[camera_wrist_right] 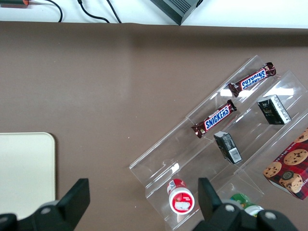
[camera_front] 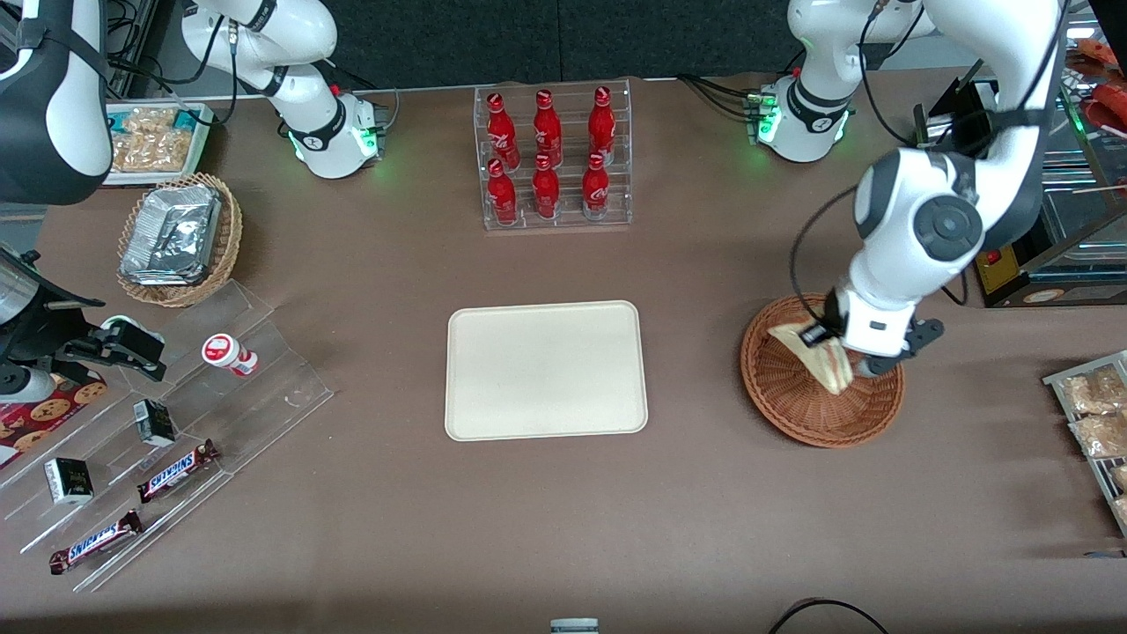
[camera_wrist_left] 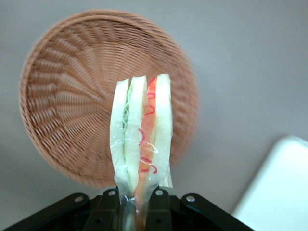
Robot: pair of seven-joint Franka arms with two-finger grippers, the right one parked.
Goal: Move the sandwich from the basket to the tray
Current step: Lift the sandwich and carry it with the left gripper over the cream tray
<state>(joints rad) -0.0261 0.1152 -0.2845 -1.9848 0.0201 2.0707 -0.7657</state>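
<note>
Pincer: your left arm's pincer (camera_front: 852,365) hangs over the basket (camera_front: 792,405), its fingers clamped on one end of the sandwich (camera_front: 819,352)
Sandwich: you have it lifted clear of the weave, as the wrist view suggests; the wrapped wedge (camera_wrist_left: 142,134) sticks straight out from the pincer (camera_wrist_left: 139,202) with its filling stripes facing the camera
Long axis: the wedge hangs from the fingers down toward the basket (camera_wrist_left: 72,96), so its free end is lowest and the gripped end highest
Basket: it sits on the desk (camera_front: 704,511) toward the working arm's end, holding nothing else that you can see
Tray: bare and flat (camera_front: 546,370), toward the middle of the desk, beside the basket and well apart from it; a corner (camera_wrist_left: 279,187) shows in the wrist view
Coming move, by my judgement: carry the wedge sideways toward the parked arm's end until it is over the tray, then lower it
Watch: the grip is on one end only, so the wedge may swing or slip in its wrapper
</note>
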